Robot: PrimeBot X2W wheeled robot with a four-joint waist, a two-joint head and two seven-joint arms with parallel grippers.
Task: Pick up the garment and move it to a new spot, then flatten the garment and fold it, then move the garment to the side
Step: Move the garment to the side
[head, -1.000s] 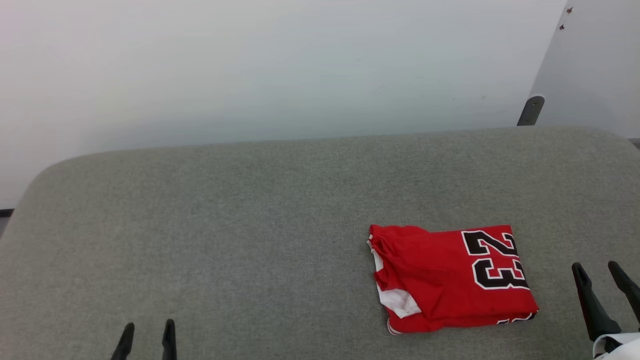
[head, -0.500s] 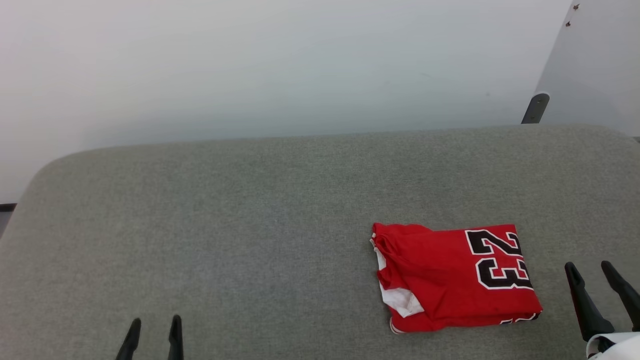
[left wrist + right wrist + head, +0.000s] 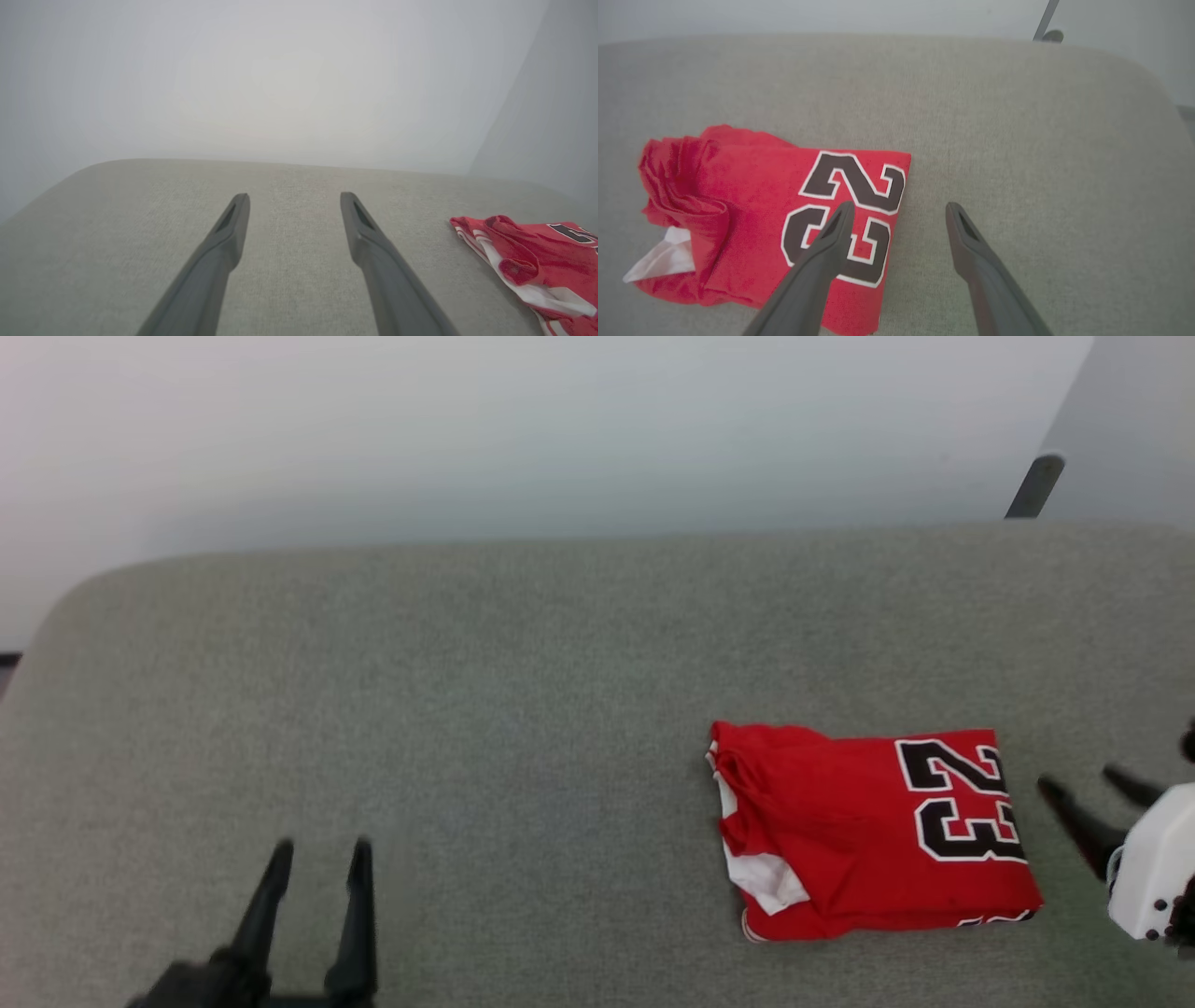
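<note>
Right gripper (image 3: 899,207): the fingers (image 3: 817,270) stand wide apart with nothing between them. In the right wrist view one finger crosses the numbered end of the garment (image 3: 738,224) and the other lies past that edge, over bare cloth. The head view puts both tips just beside the numbered end, not touching it. How high they ride above the garment cannot be told. Judgement: the jaws are held open and aimed at this edge because it is the nearest clean, straight border to take.

Left gripper (image 3: 322,847): its fingers are also spread and empty. It sits well apart from the garment, off the bunched end opposite the number. Judgement: it is kept clear there so that it does not disturb the layers.

Garment: it lies as a compact, roughly rectangular packet of several layers, with the black number uppermost. At the end away from the right gripper the red cloth is gathered into a ridge, and a white sleeve part shows beneath. It rests flat on the grey cushion (image 3: 467,709), with bare cushion on every side of it.

Judgement: flattening and folding look still to come. The first pick-up is the step in hand; the move to the side comes last. The loose bunched end is the likeliest part to spill if the packet is lifted from one edge.
</note>
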